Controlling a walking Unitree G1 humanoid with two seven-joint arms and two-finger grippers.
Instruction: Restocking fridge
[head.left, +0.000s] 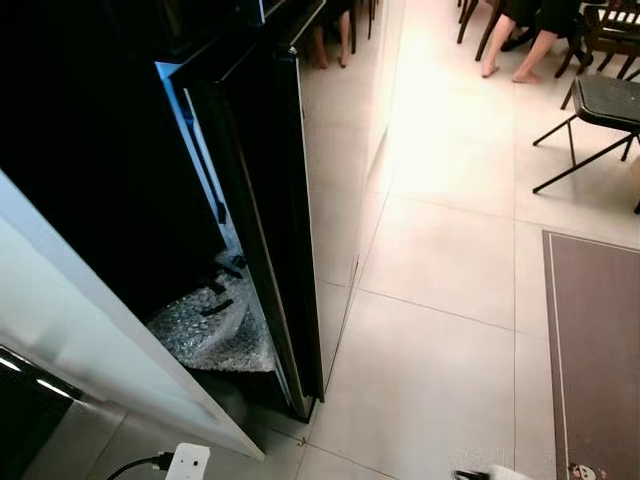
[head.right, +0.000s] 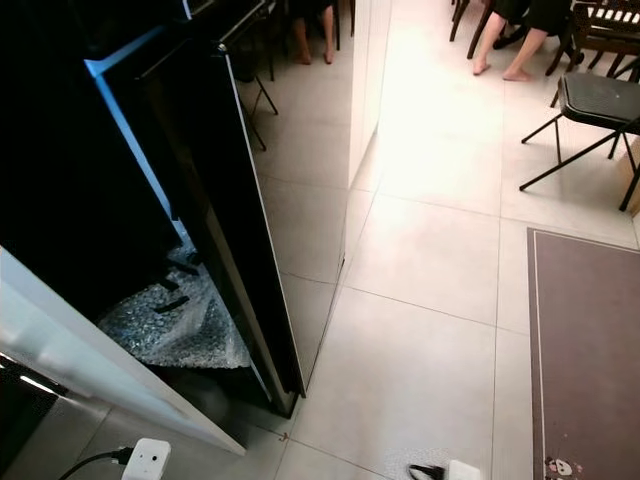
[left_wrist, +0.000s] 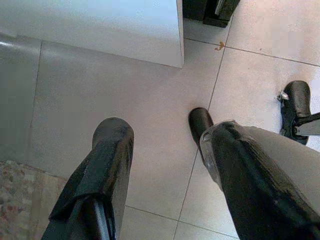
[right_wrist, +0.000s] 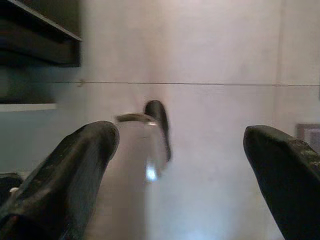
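Down at the very bottom edge of the head views there are white parts of the robot's own arms with black cables, held above the pale tiled floor (head.left: 440, 330). The left gripper (left_wrist: 165, 165) hangs over that same floor in its wrist view, fingers spread wide apart with nothing between them — just tile and one of the robot's dark feet (left_wrist: 200, 122) below. The right gripper (right_wrist: 180, 165) is also wide open and empty, pointing at blurry floor.

Moving up, the left half of the frame is the fridge (head.left: 90, 150): a white door panel (head.left: 90, 320) cuts diagonally across the lower left corner, and behind it the interior is very dark. On the bottom of that interior lies a crumpled sheet of bubble wrap (head.left: 215, 325) with a few small dark bits on it, can't tell what they are. A tall black glossy door (head.left: 275, 220) stands open at the centre-left, its edge running down to the floor.

Right side of the frame has a dark brown mat (head.left: 595, 350). Further back, upper right, a black folding chair (head.left: 600, 110) — and past it a person's bare feet (head.left: 505, 70) by some wooden chair legs.
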